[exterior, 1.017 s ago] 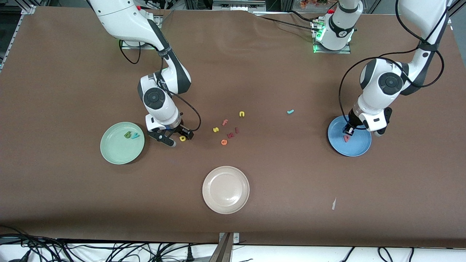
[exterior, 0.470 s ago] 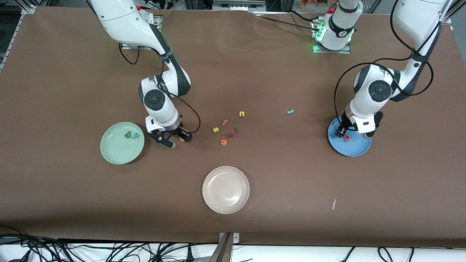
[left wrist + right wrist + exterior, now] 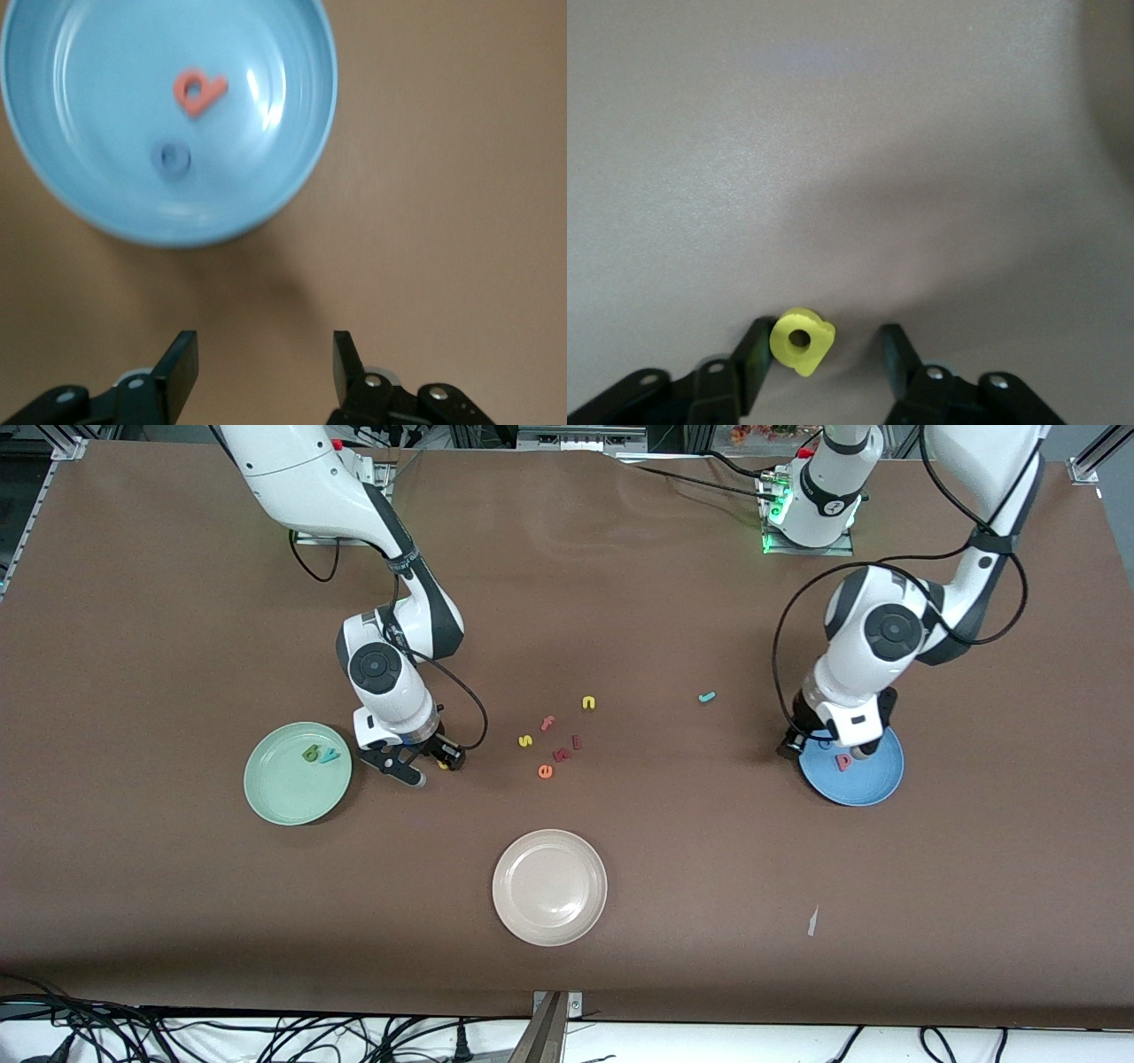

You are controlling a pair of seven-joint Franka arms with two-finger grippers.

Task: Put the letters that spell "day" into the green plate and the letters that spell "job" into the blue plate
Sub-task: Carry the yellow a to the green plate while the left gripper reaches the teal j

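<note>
The yellow d (image 3: 802, 340) lies on the table between my right gripper's (image 3: 824, 341) open fingers, against one finger and clear of the other. In the front view this gripper (image 3: 431, 766) is low beside the green plate (image 3: 283, 793), which holds the green a (image 3: 310, 754) and teal y (image 3: 329, 756). The blue plate (image 3: 873, 779) holds the pink-red b (image 3: 843, 762) and the blue o (image 3: 170, 158). My left gripper (image 3: 793, 746) is open and empty at that plate's rim (image 3: 301, 177). The teal j (image 3: 706, 697) lies alone on the table.
Mid-table lie a yellow n (image 3: 588, 702), yellow s (image 3: 525, 740), pink f (image 3: 547, 723), orange e (image 3: 545, 771) and two dark red letters (image 3: 567, 749). A beige-white plate (image 3: 549, 887) sits nearer the front camera. A paper scrap (image 3: 811, 921) lies nearby.
My left gripper opened, left the blue o in the blue plate and moved off toward the table's middle. My right gripper's fingers narrowed around the yellow d.
</note>
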